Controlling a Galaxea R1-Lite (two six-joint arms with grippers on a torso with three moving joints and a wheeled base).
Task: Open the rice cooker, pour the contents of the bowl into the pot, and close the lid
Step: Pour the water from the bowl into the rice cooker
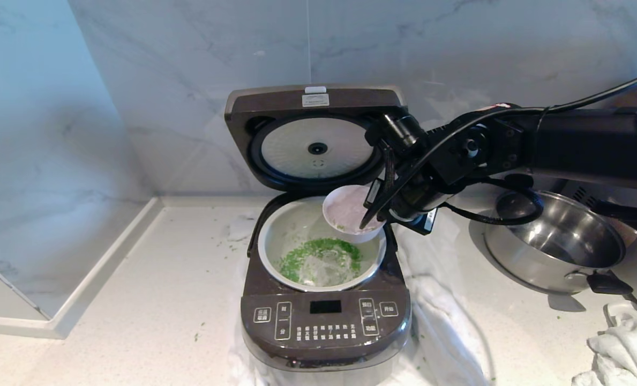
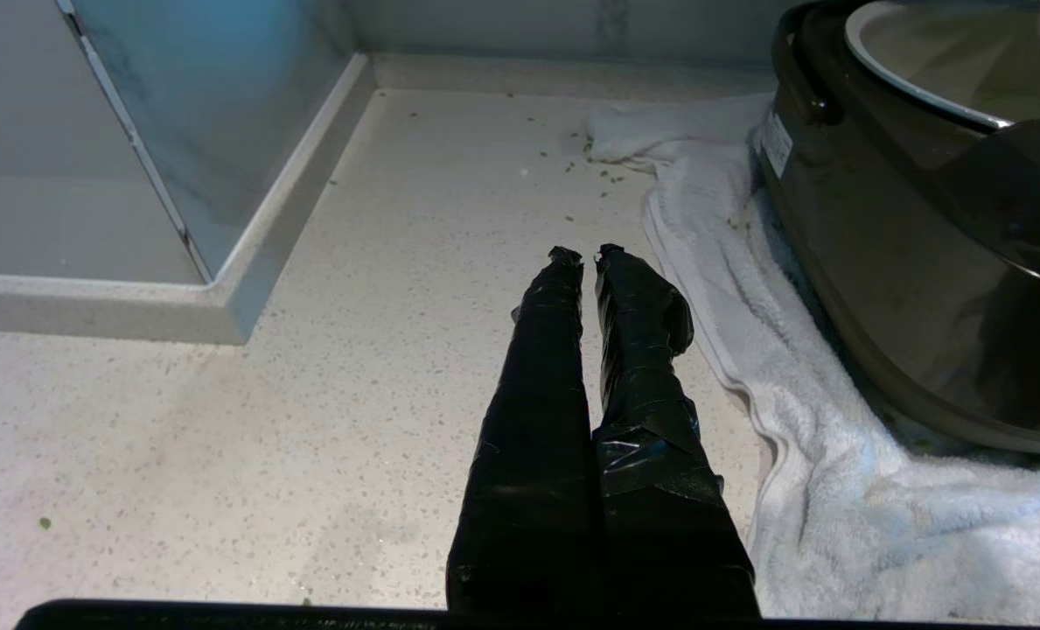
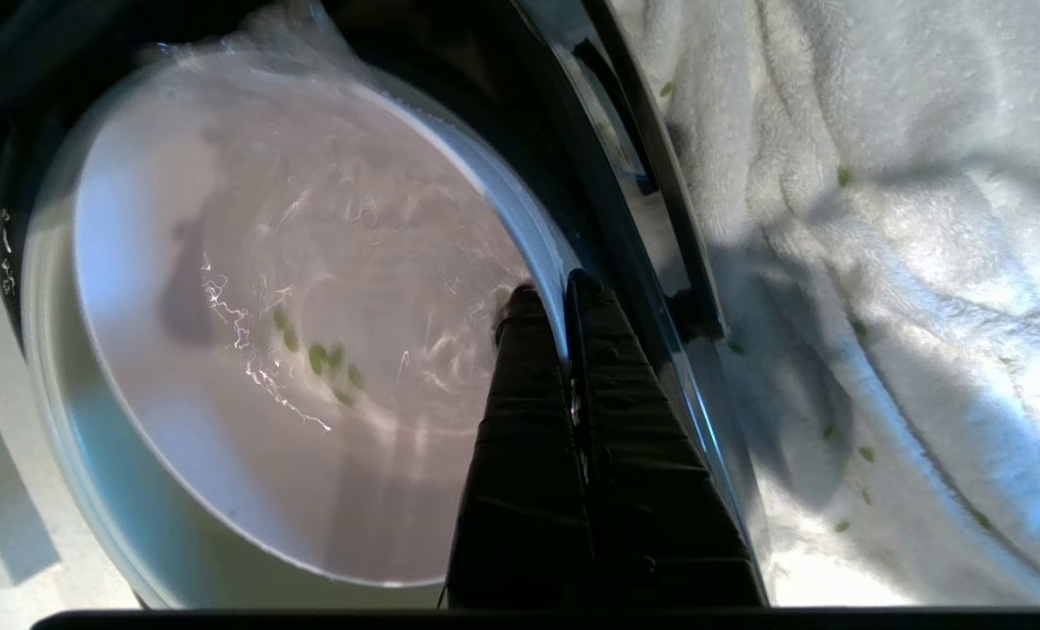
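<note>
Head view, left to right: a pale stone counter [image 1: 136, 300] runs out from a marble corner. One rice cooker [image 1: 323, 300] sits in the middle on a white towel [image 1: 447, 332], its lid [image 1: 315, 136] standing open against the back wall. One pot [image 1: 297, 225] inside it holds a heap of green bits [image 1: 318, 257], with a few flecks scattered on the counter and towel.

One bowl [image 1: 350, 209] hangs tipped over the pot's far right rim, mouth facing the pot. The right gripper [image 1: 369, 217], reaching in from the right, has its jaws pinched together on the bowl's rim [image 3: 563, 289], one finger inside and one outside. A few green bits [image 3: 327, 359] cling inside the bowl [image 3: 266, 332].

Further right stand one steel pan [image 1: 554, 246] and another towel [image 1: 623, 354].

The left gripper [image 2: 585, 255] rests low over the counter, left of the cooker, jaws together and empty.

The lid lies just behind the bowl; the right arm seems nearer to it.
</note>
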